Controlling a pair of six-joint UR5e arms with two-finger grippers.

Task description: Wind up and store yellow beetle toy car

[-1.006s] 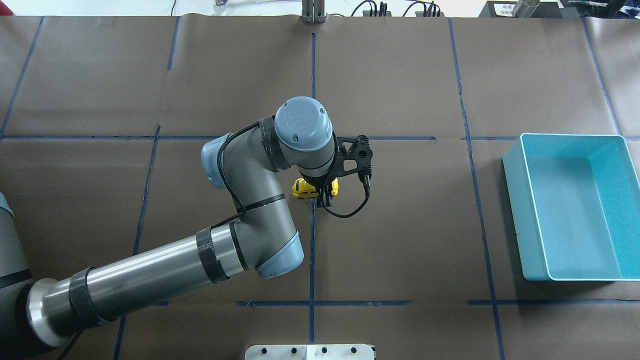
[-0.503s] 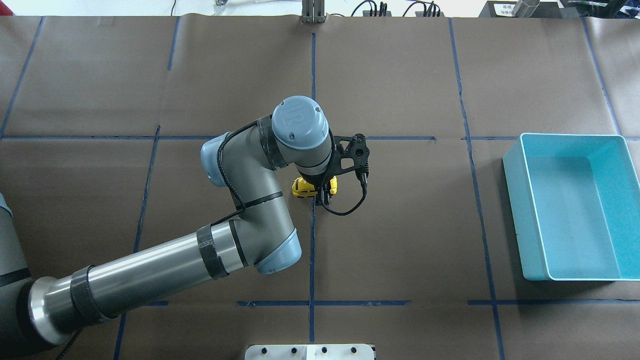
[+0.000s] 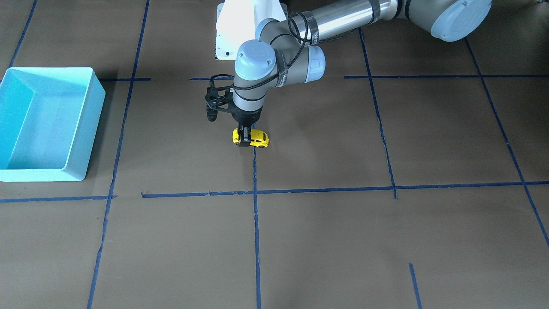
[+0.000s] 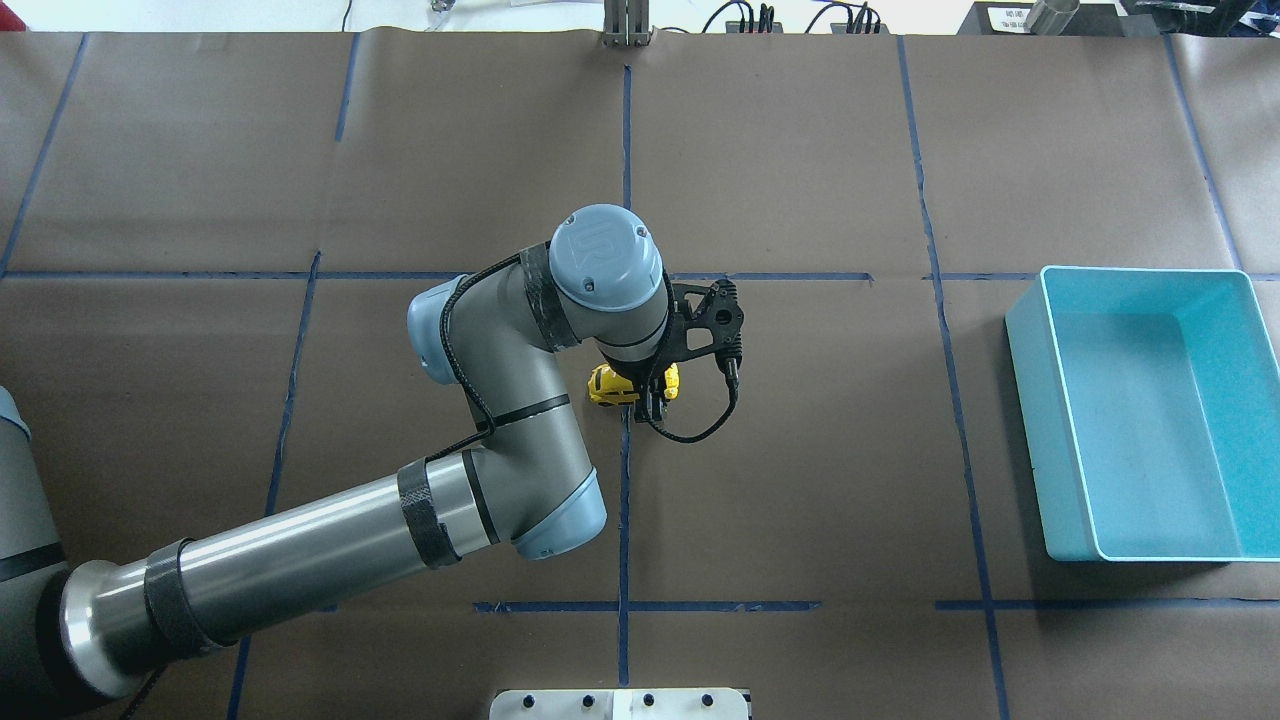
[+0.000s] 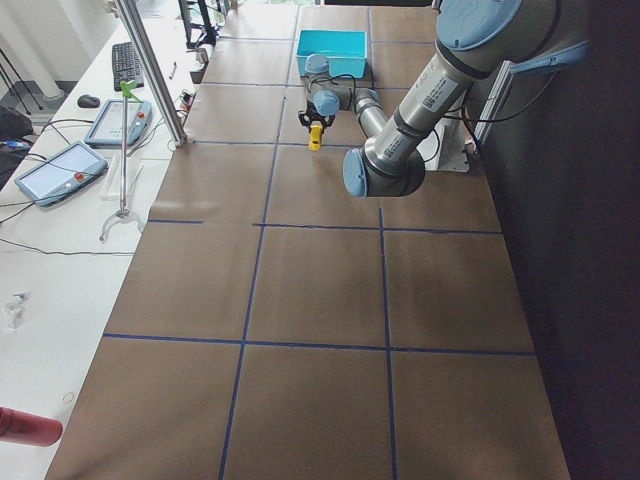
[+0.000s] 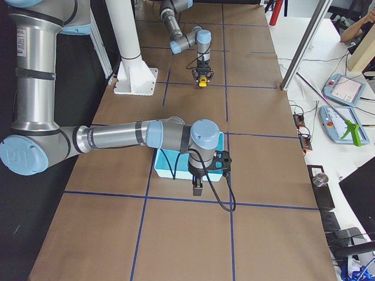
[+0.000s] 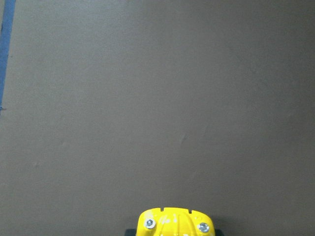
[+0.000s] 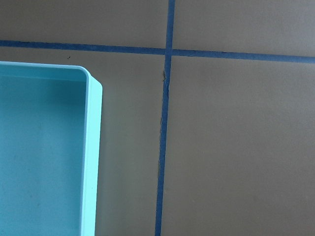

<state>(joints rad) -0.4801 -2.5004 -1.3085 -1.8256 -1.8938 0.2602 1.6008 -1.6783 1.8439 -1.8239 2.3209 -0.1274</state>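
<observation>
Winding the yellow beetle toy car [image 3: 257, 138] seems to be the step in hand: it sits wheels-down on the brown paper of the desk [image 3: 343, 240], near the middle and right across a blue tape line [image 3: 254, 180]. The left jaws reach straight down onto it and pinch its body across the width, nearer one end. To do this well, I would press down firmly enough that the wheels bite on the paper rather than skid, and drag the car straight along its own length. A sideways pull would only scrub the tyres. The grip should be firm, since a rounded shell may squirt out of a loose pinch. I would lift before the jaws spread, or the car may shoot off across the desk, well apart from the light blue bin [image 4: 1030, 430] that looks meant to store it.

The left arm [image 4: 480, 400] lies low across the desk with its elbow bent and its wrist vertical. Its wrist camera shows only one yellow end of the car at the bottom edge. The right arm [image 6: 117, 136] hangs wrist-down by the bin's rim. Whether its jaws are spread or pressed together, I cannot tell.
</observation>
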